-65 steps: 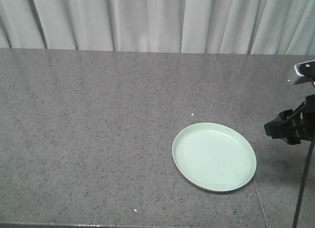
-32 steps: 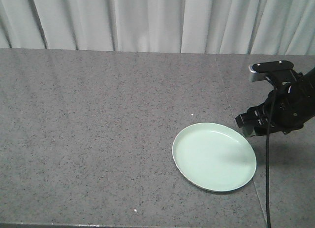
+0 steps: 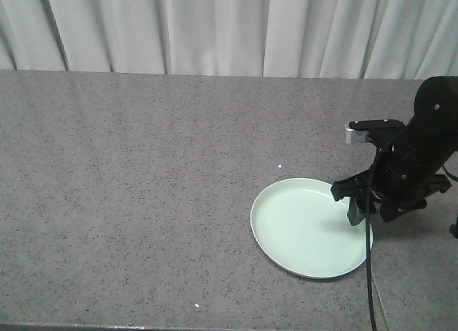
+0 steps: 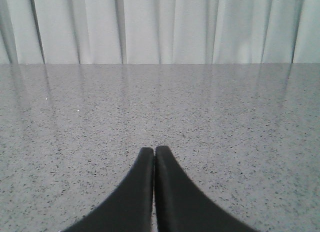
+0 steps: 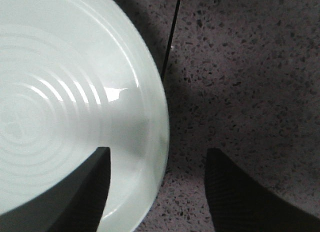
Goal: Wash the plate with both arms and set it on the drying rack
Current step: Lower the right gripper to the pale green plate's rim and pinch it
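The pale green plate lies flat on the speckled grey counter, toward its right front, as the right gripper hangs low over the plate's right-hand rim. The claw is spread wide and grasps nothing. In the wrist view one finger stands above the plate's inner slope and the other above bare stone outside, so the rim sits between them. Whether either finger touches the plate cannot be made out.

Across the counter, the left gripper is pressed shut with nothing in it and points over open stone toward the white curtain.

By the look of things the job has barely begun. The plate is not lifted, no washing has taken place and nothing has been racked. The grasp, the wash with both arms and the placing are all left.

No drying rack, sink or tap appears in any view. The right arm is cut off at the frame's edge, and its black cable crosses the plate's near rim.
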`<state>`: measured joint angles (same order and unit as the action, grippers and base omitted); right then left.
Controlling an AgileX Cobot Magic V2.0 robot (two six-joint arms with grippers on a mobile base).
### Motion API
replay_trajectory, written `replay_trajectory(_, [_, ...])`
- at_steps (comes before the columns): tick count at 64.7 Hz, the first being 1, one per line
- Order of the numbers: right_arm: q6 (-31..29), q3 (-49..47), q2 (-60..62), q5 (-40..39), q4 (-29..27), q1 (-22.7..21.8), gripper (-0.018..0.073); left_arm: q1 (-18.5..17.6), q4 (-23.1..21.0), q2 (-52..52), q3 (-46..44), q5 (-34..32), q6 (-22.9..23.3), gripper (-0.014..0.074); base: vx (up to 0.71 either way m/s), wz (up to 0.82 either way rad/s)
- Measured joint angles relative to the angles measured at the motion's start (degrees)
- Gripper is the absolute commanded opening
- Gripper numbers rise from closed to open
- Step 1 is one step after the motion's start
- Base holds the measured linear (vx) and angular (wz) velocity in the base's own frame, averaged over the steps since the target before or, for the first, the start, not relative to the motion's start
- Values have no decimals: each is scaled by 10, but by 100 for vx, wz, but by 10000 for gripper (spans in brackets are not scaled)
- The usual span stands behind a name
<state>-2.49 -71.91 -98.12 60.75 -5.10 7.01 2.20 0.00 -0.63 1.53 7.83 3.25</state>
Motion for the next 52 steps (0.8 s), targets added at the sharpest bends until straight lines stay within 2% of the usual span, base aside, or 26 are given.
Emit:
replay_trajectory(20, [2, 0, -35, -4, -8, 1, 416, 0, 0, 0, 0, 0, 0, -6, 0, 0])
replay_trajectory(25, [3, -1, -40, -7, -9, 1, 388, 0, 0, 0, 0, 0, 0, -6, 0, 0])
replay_trajectory(31, [6, -1, -41, -13, -9, 1, 300, 0, 0, 0, 0, 0, 0, -6, 0, 0])
replay_trajectory(43, [11, -1, -42, -19, -9, 1, -17, 0, 0, 0, 0, 0, 0, -6, 0, 0])
replay_trajectory(52, [14, -4, -42, -24, -13, 1, -10, 0, 0, 0, 0, 0, 0, -6, 0, 0])
